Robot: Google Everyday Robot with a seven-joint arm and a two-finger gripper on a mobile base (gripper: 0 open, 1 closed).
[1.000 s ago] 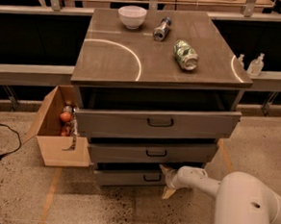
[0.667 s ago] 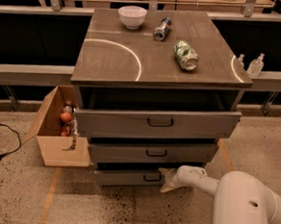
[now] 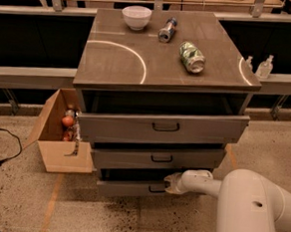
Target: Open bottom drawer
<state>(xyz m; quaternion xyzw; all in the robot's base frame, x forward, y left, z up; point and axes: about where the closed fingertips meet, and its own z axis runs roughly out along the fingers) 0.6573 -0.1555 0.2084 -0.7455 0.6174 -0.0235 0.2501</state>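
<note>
- we're looking at the grey cabinet (image 3: 119, 61) from the front; all three drawers are sticking out a bit
- the bottom drawer (image 3: 125, 188) is sitting at 6 o'clock of the stack, right under the middle drawer (image 3: 132, 158); a dark gap is showing above its front
- our gripper (image 3: 169, 183) is hanging at 3 o'clock of the small dark handle (image 3: 156, 189), right up against it; honestly we're not managing to tell if it's clamped or loose
- the white arm (image 3: 249, 205) is reaching in from 4 o'clock
- on top, a white bowl (image 3: 136, 17) is sitting at 12 o'clock; a green can (image 3: 192, 57) is lying toward 3
- a cardboard box (image 3: 62, 157) is sitting on the floor at the cabinet's 9 o'clock
</note>
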